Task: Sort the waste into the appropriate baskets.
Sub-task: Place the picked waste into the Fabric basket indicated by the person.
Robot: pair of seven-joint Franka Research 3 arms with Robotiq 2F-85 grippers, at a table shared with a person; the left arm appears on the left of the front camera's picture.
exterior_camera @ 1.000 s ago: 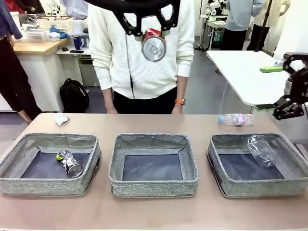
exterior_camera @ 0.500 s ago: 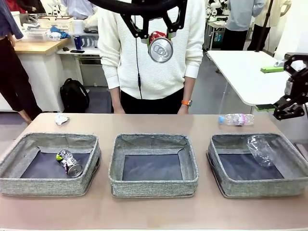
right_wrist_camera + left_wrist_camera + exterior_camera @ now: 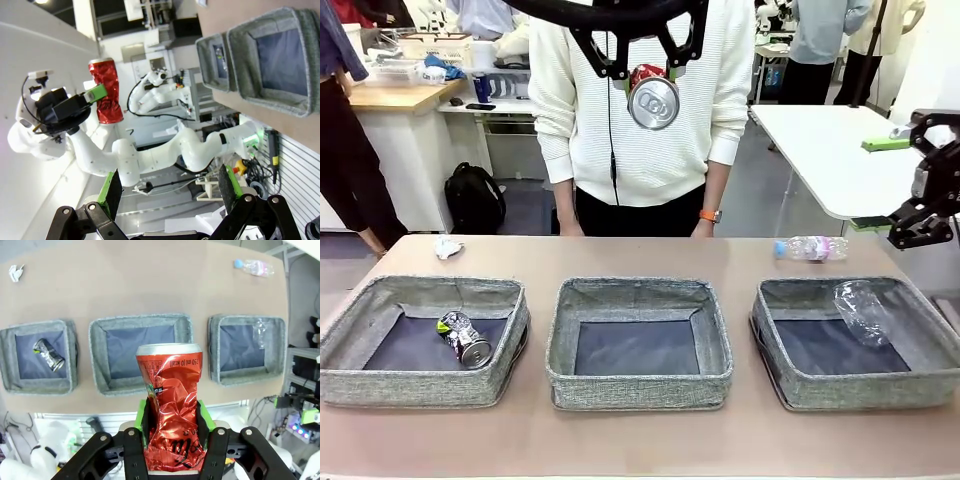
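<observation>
Three grey woven-fabric baskets sit in a row on the tabletop (image 3: 640,440). The left basket (image 3: 420,388) has a crushed dark can (image 3: 463,338), the middle basket (image 3: 640,390) holds nothing, and the right basket (image 3: 860,392) has a crumpled clear plastic bottle (image 3: 860,308).

Left hand (image 3: 646,76) clamps a crushed red can (image 3: 172,390) by its crumpled body, lid end out, high over the row. That's likely carry height to clear the soft walls. Metal with metal, so I'd guess it goes in the left basket.

Right hand (image 3: 170,192) is open and empty, parked off the right edge, probably to stay clear.

Unsorted at the far edge: white paper wad (image 3: 446,247), second clear plastic bottle (image 3: 810,247).

Readable: can print "250 ml (0 Kcal)". Brand illegible, bottle's pink label too small.
</observation>
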